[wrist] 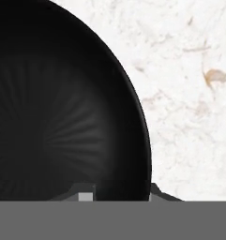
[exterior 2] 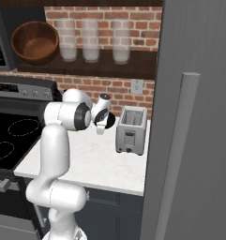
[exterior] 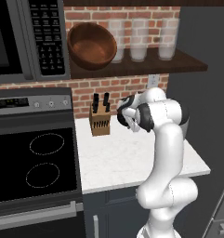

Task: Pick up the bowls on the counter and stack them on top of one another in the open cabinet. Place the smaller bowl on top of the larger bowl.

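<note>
Seeing flat, even rendered light in both base views, no single clear source. Soft shading under shelf; faint shadow beside knife block on counter. No hard glare. My hand view sharp on marble speckle, but black bowl reads very dark, only faint radial sheen inside. Edges slightly jagged, low resolution; no lens distortion noticeable.

The white speckled counter carries a wooden knife block near the brick wall, just beside the stove, a silver toaster toward the tall grey panel, and the small black bowl sitting flat on the marble. Above, the dark wooden shelf holds the large brown wooden bowl, tilted, next to three clear glass jars.
</note>
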